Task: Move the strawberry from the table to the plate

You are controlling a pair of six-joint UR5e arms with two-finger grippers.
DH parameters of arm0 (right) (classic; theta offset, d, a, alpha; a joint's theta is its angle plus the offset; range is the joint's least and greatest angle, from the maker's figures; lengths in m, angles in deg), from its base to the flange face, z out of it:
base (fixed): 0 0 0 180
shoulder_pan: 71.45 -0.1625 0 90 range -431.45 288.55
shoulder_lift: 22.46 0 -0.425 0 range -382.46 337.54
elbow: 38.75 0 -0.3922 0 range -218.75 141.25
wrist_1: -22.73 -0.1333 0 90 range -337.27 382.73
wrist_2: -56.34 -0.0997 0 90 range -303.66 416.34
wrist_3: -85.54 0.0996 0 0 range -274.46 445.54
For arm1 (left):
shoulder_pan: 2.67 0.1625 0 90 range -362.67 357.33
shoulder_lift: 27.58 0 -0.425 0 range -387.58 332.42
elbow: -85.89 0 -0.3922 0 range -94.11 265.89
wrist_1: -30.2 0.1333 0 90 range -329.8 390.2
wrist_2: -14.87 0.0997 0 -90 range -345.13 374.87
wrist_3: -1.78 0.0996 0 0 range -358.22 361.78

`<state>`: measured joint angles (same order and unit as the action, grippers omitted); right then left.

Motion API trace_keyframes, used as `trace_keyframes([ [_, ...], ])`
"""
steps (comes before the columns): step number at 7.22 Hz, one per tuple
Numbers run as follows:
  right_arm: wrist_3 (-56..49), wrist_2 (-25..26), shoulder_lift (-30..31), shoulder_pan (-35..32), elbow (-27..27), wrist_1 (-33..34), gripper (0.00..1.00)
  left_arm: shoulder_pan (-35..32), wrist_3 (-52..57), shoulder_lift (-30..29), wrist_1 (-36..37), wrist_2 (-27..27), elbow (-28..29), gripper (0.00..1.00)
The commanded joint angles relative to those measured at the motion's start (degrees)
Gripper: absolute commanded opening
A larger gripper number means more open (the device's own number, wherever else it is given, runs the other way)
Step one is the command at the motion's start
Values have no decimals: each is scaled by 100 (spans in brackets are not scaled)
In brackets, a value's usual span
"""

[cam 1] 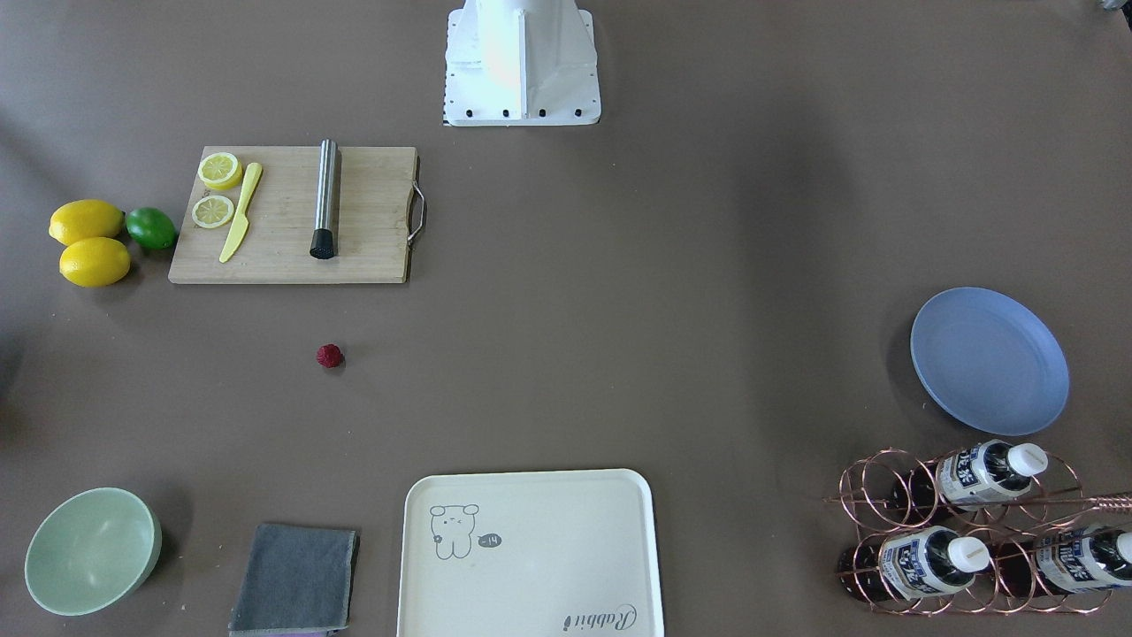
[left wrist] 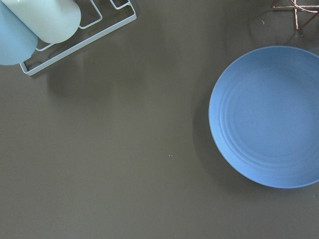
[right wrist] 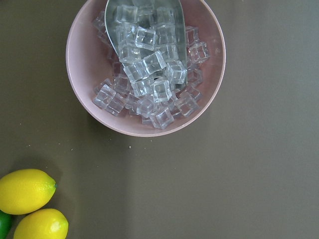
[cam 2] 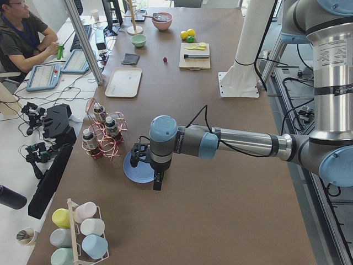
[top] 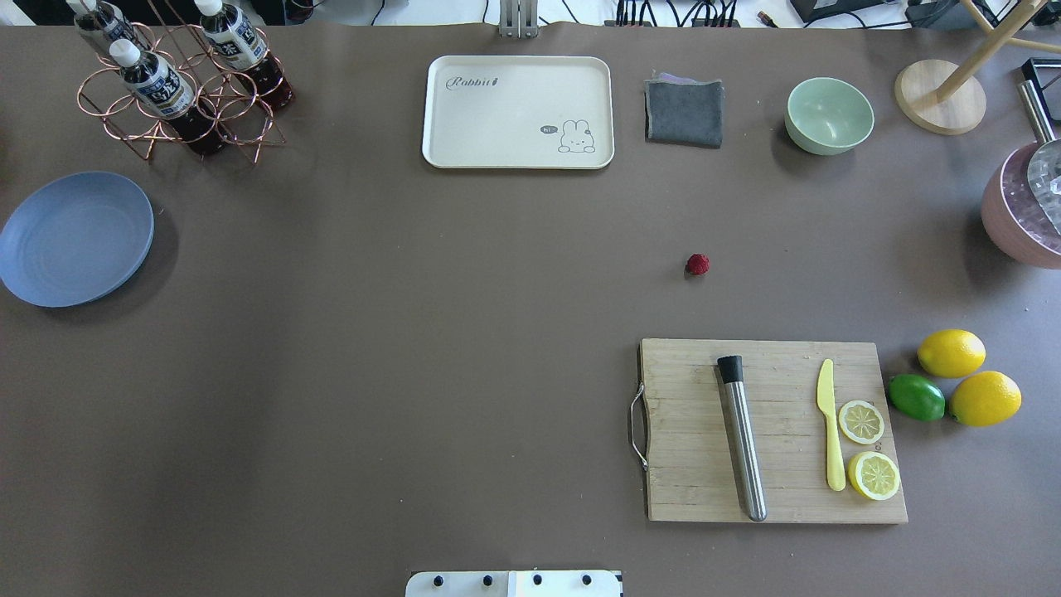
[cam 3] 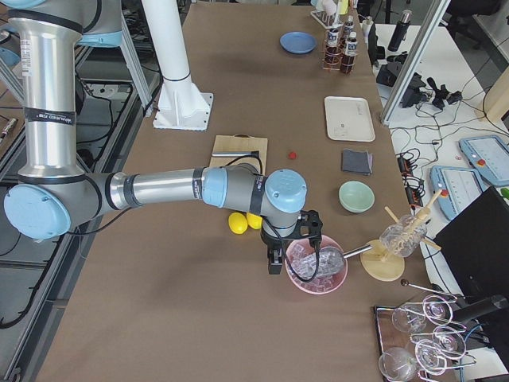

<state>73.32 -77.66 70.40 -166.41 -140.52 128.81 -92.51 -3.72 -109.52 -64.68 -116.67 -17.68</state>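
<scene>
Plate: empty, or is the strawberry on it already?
Empty. The plate shows only bare blue rings; the strawberry lies on the table, near the cutting board.

The cream tray (top: 514,116), at the far edge of the table (top: 373,332), bears the script word "Rabbit" (top: 472,81) in one corner. A tiny speech bubble (top: 548,129) reading "hi" sits beside its drawn animal (top: 577,137). The bottles (cam 1: 973,473) carry blue-and-white labels with print too small to read.
</scene>
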Motion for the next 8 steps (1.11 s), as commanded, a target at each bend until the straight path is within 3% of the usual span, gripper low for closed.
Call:
trace_keyframes([
  [1, -9, -4, -5, 12, 9, 0, 100, -7, -21, 29, 32, -169, 29, 97],
  [6, -61, -12, 39, 13, 9, -44, 100, -86, -30, 248, -144, -241, -217, 98],
  [8, -53, -12, 83, 13, -17, -88, 100, -86, -47, 257, -83, -677, -174, 98],
])
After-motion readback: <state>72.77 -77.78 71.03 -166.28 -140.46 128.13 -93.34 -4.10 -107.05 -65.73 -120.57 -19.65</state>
